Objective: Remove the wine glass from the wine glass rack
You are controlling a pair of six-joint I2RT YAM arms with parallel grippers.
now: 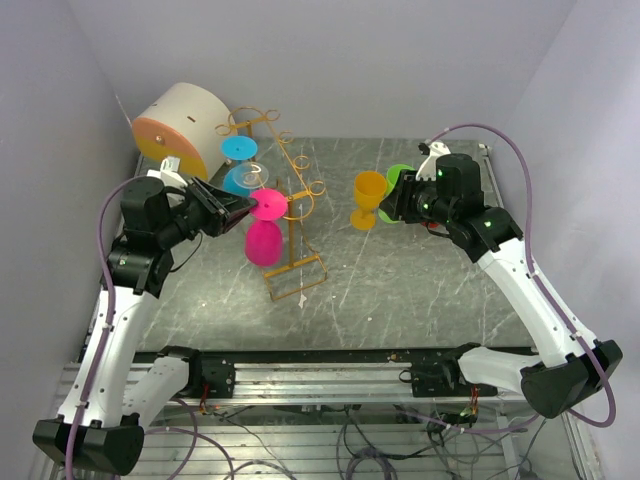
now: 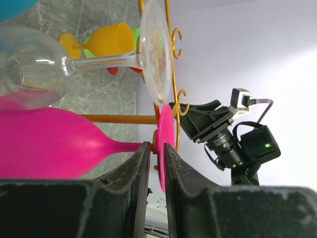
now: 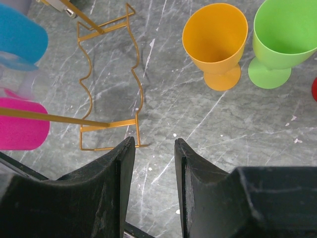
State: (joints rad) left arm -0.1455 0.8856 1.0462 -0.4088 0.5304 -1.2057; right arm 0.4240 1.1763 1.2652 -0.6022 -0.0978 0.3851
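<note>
rack [image 2: 119, 119] and clear glass [image 2: 29, 74] crowd pink wine glass [image 2: 49, 144], stem between left gripper's [image 2: 156, 147] parted jaws; right gripper [image 3: 153, 145] is partly open.

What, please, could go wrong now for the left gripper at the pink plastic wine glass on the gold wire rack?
The left gripper straddles the pink plastic wine glass where stem meets foot; the grip could slip.
The clear wine glass hangs close beside it and may get knocked.
The thin gold wire rack looks light and might tip.
</note>
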